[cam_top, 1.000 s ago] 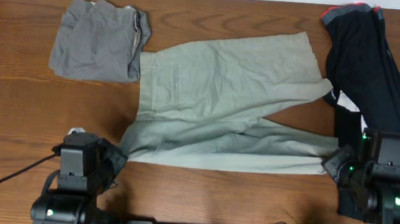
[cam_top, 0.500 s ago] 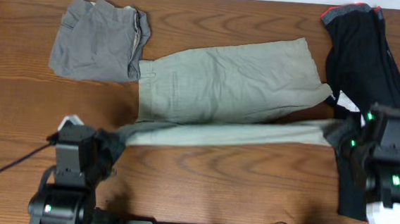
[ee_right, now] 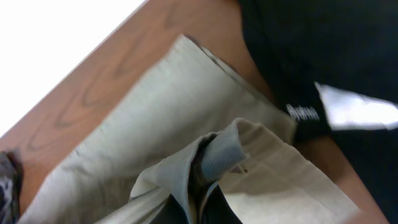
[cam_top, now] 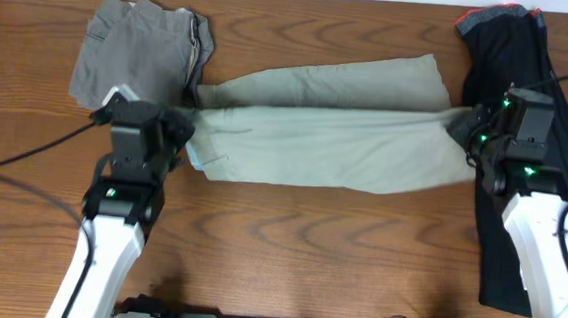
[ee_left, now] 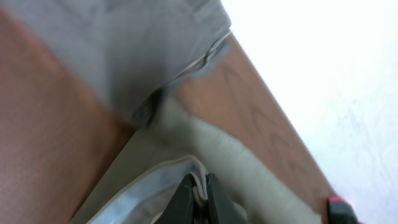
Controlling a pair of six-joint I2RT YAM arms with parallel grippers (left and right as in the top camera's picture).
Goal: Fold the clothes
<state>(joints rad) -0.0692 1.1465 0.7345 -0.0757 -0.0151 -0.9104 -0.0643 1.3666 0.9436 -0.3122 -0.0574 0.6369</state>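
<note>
While both arms reach in from the near side of the wooden counter (cam_top: 306, 271), the khaki shorts (cam_top: 336, 138) are held up off it in a long band running left to right, only their far part lying on the wood. The upper layer laps over the lower, whose far edge shows beyond it.

The left gripper (cam_top: 183, 137) is clamped on the band's left end. The left wrist view shows that gripper (ee_left: 199, 198) with its jaws closed on a pale-lined edge of the cloth. The right gripper (cam_top: 463, 131) is pinched shut on the right end. Seen from the right wrist camera, the right gripper (ee_right: 202, 183) has a bunched fold of khaki fabric caught between its jaws.

Grey shorts (cam_top: 136, 58) sit rumpled at the far left of the counter, their right edge touching the khaki shorts just beside the left gripper. A long black garment (cam_top: 531, 71) stretches from the far edge toward the near edge along the right side, passing under the right arm. It has a white patch (ee_right: 354, 109) close to the held khaki end. A dark cable (cam_top: 34, 157) trails across the wood from the left arm.
</note>
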